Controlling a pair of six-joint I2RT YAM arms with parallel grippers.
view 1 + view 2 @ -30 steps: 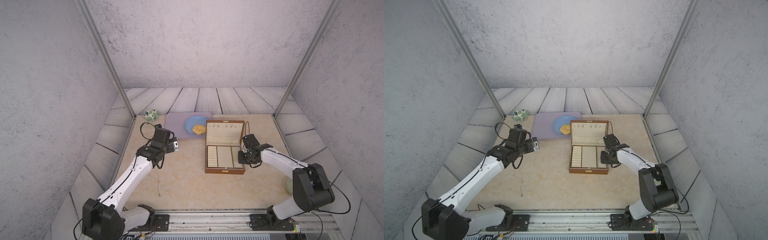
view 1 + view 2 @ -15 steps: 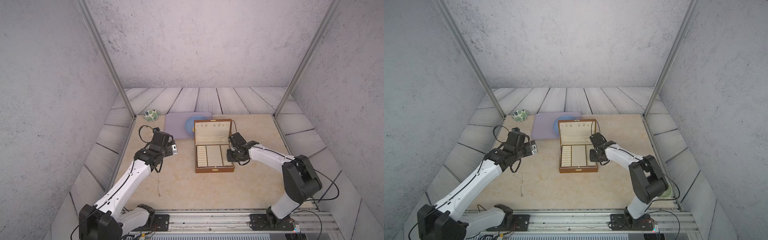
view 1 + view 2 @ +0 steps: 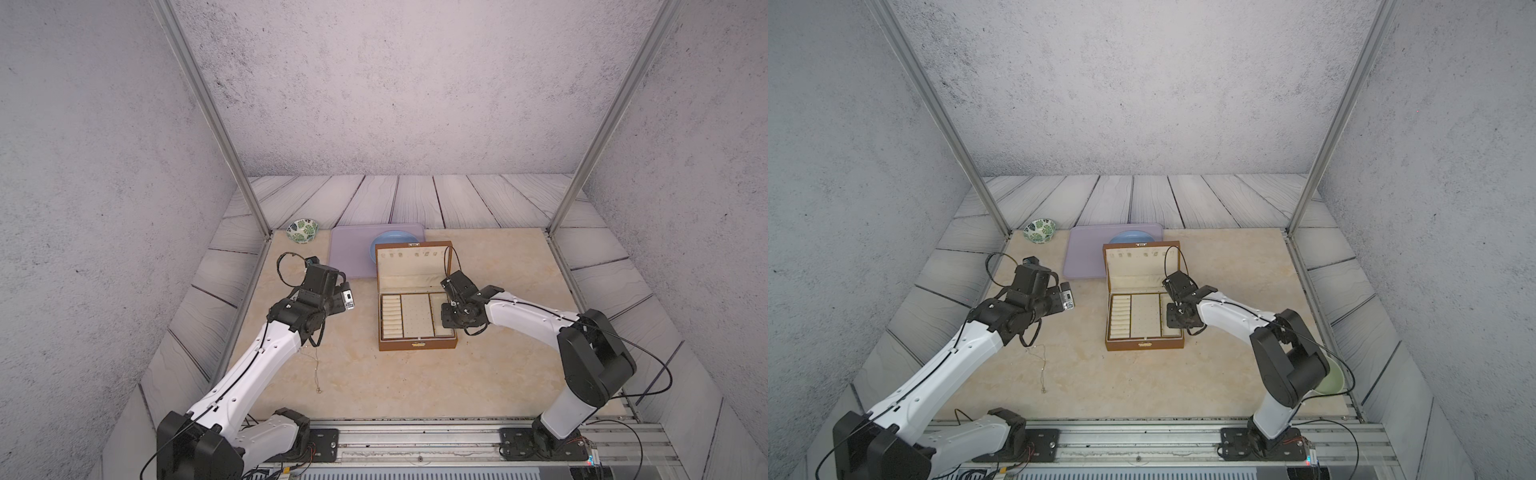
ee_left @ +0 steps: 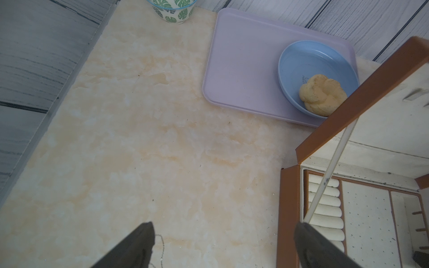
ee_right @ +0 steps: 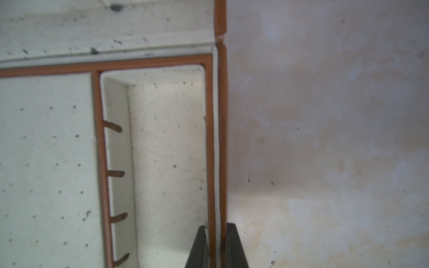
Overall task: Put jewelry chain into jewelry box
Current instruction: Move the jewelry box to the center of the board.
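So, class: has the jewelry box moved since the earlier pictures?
Yes: the jewelry box slid left, now partly hiding the blue plate on the lilac tray.

Inspected: the left arm (image 3: pixel 257 365) reaches forward from its base at the near rail, long link sloping up to a bent elbow, with the left wrist (image 3: pixel 318 284) raised and touching nothing. The left gripper (image 4: pixel 222 229) has its jaws spread wide, with nothing between its fingers (image 4: pixel 139 246). The right arm (image 3: pixel 532 320) rises from its base, folds sharply at the elbow and sends its forearm inward and low. The right gripper (image 5: pixel 217 229) points downward, jaws nearly together, pinching the side wall of the jewelry box (image 5: pixel 220 139), one finger inside and one outside.
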